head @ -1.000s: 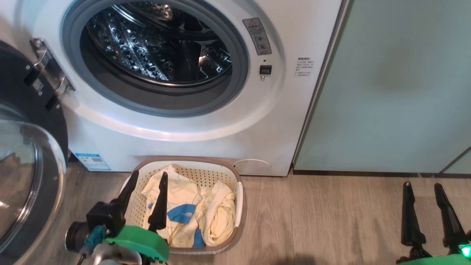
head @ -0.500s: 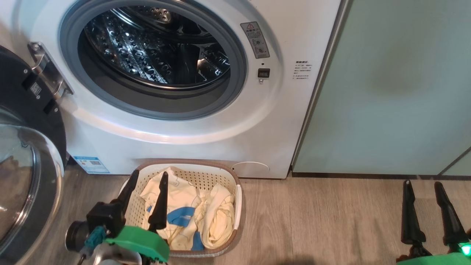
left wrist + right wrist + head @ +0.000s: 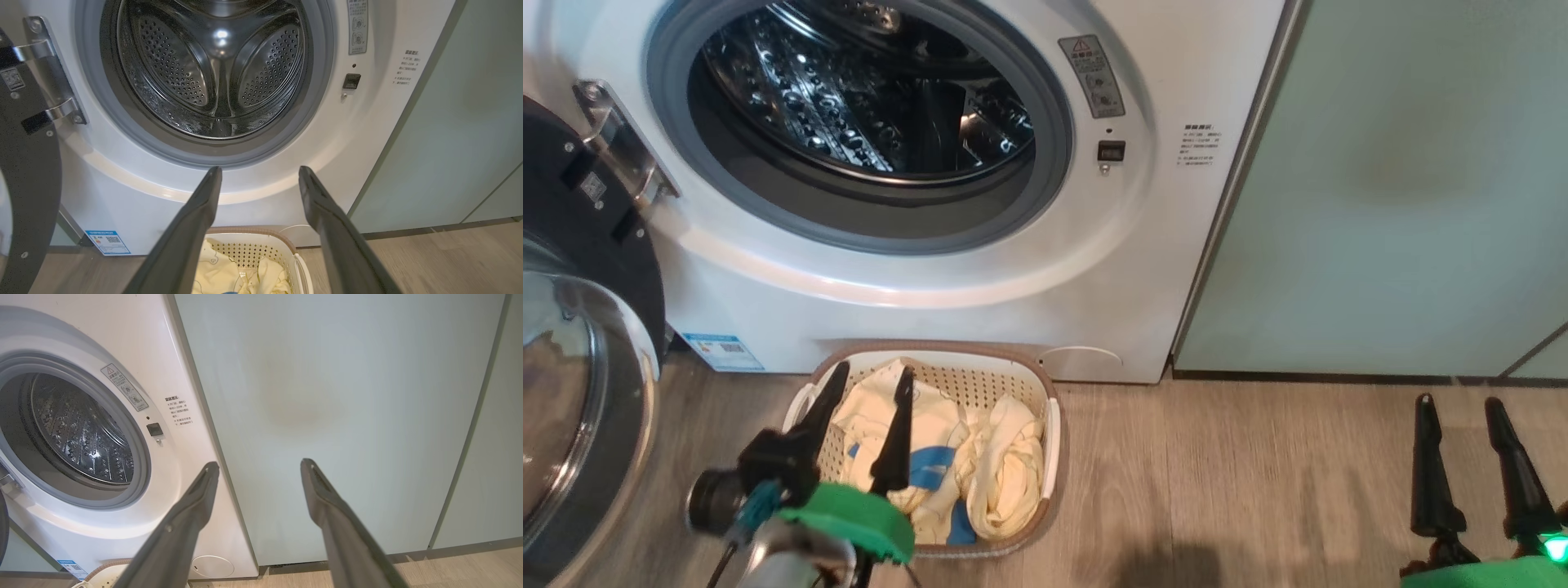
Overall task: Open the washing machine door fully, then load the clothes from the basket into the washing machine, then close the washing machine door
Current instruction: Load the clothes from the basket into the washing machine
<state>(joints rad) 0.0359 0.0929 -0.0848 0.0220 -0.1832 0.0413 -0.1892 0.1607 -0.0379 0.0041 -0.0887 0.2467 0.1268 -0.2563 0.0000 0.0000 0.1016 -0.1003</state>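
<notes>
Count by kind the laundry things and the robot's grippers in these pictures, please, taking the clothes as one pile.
washing machine: 1
washing machine door: 1
basket: 1
pile of clothes: 1
grippers, both with fingers apart: 2 (left gripper, right gripper)
Total: 6

Home laundry nook: washing machine point(image 3: 1013, 327) beside pale green cabinet point(image 3: 1405, 204), wood floor point(image 3: 1258, 474).
</notes>
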